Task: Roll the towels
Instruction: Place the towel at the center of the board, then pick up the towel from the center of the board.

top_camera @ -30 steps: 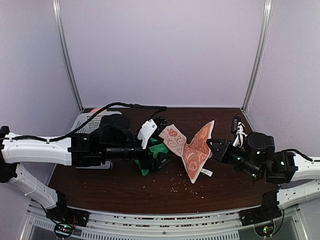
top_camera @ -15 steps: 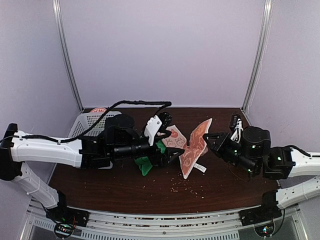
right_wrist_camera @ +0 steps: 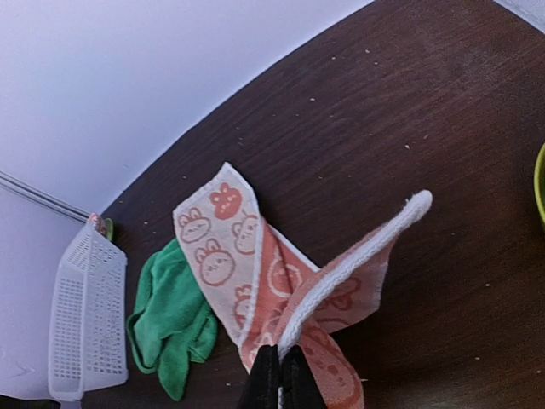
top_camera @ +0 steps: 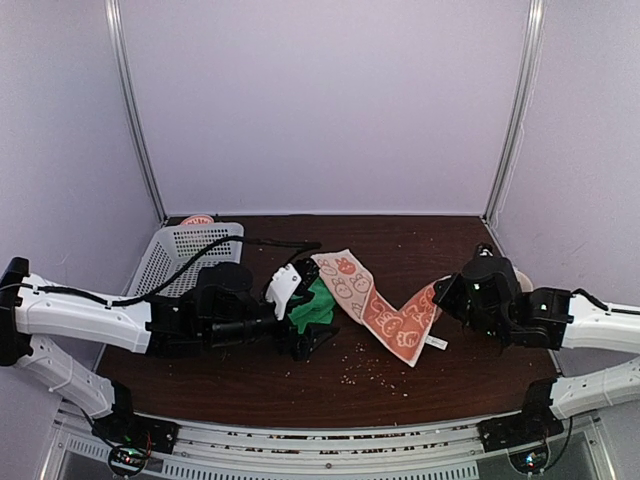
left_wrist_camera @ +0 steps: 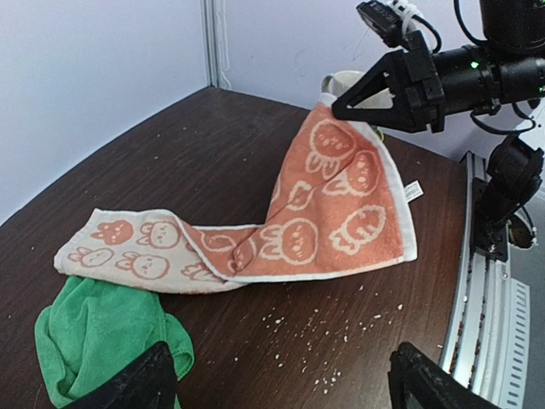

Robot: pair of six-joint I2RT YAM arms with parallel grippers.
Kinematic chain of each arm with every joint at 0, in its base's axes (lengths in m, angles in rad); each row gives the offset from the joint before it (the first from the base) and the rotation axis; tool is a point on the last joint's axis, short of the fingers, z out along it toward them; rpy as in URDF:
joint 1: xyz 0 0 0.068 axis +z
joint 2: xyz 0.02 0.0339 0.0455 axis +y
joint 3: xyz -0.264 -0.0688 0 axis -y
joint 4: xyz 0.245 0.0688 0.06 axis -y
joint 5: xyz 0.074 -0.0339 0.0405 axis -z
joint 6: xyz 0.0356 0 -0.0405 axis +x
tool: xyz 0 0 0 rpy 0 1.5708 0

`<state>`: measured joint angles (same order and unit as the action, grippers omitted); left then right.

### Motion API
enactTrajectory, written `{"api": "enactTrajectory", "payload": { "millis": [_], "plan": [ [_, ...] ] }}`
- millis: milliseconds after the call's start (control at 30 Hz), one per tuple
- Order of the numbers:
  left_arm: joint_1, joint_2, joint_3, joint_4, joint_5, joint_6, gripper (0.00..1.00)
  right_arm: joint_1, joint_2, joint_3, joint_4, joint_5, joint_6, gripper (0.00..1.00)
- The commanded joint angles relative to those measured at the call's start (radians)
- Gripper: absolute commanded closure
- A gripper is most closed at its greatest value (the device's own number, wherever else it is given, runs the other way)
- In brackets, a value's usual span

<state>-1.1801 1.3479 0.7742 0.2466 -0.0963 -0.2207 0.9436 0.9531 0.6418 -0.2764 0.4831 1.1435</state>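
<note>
Since a second ago the right fingers (right_wrist_camera: 266, 379) have dropped lower, and the printed towel (top_camera: 372, 300) no longer hangs bunched in the air. It now stretches in a strip across the surface (top_camera: 250, 375), its left end flat beside the green towel (top_camera: 318, 306). Those fingers are clamped on its raised right corner, while the left fingers (left_wrist_camera: 430, 383) stand wide apart, holding nothing, the green towel bunched against one of them.

Green towel (left_wrist_camera: 94, 328) cut by bottom edge, partly behind left end effector (left_wrist_camera: 281, 388); yellow-green rim (right_wrist_camera: 540, 183) unidentifiable.
</note>
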Motion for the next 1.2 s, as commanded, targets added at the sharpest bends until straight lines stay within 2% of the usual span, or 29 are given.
{"api": "enactTrajectory", "payload": {
  "millis": [0,67,167,200,233,300,367,433,500,600,767,1000,1167],
  "plan": [
    [-0.004,0.008,-0.035,-0.011,-0.074,-0.039,0.11,-0.011,-0.026,-0.046,-0.22,0.036,-0.023,0.98],
    [-0.004,0.025,-0.039,-0.012,-0.091,-0.056,0.11,-0.012,-0.053,-0.073,-0.275,0.017,-0.023,0.79],
    [-0.004,0.039,-0.042,-0.013,-0.104,-0.072,0.11,-0.01,-0.121,-0.094,-0.338,-0.016,-0.048,0.42],
    [-0.004,0.041,-0.042,-0.012,-0.11,-0.075,0.11,-0.01,-0.148,-0.092,-0.352,-0.025,-0.065,0.34],
    [-0.004,0.044,-0.04,-0.014,-0.117,-0.077,0.11,-0.009,-0.172,-0.08,-0.376,-0.029,-0.077,0.28],
    [-0.004,0.045,-0.032,-0.032,-0.131,-0.077,0.11,0.001,-0.209,-0.032,-0.435,-0.034,-0.115,0.22],
    [-0.004,0.036,-0.022,-0.055,-0.152,-0.078,0.11,0.03,-0.222,0.036,-0.468,-0.062,-0.187,0.21],
    [-0.004,0.02,-0.022,-0.065,-0.175,-0.085,0.11,0.069,-0.19,0.082,-0.423,-0.161,-0.298,0.25],
    [-0.004,0.002,-0.028,-0.073,-0.204,-0.09,0.11,0.103,-0.097,0.115,-0.375,-0.289,-0.392,0.3],
    [-0.004,-0.021,-0.032,-0.098,-0.246,-0.107,0.11,0.18,0.097,0.134,-0.357,-0.392,-0.442,0.37],
    [-0.004,-0.073,-0.05,-0.164,-0.318,-0.166,0.11,0.251,0.297,0.095,-0.28,-0.446,-0.459,0.4],
    [-0.004,-0.144,-0.099,-0.203,-0.39,-0.203,0.1,0.249,0.431,0.101,-0.251,-0.424,-0.472,0.38],
    [-0.004,-0.154,-0.102,-0.239,-0.422,-0.214,0.1,0.251,0.512,0.097,-0.237,-0.445,-0.471,0.43]
  ]
}}
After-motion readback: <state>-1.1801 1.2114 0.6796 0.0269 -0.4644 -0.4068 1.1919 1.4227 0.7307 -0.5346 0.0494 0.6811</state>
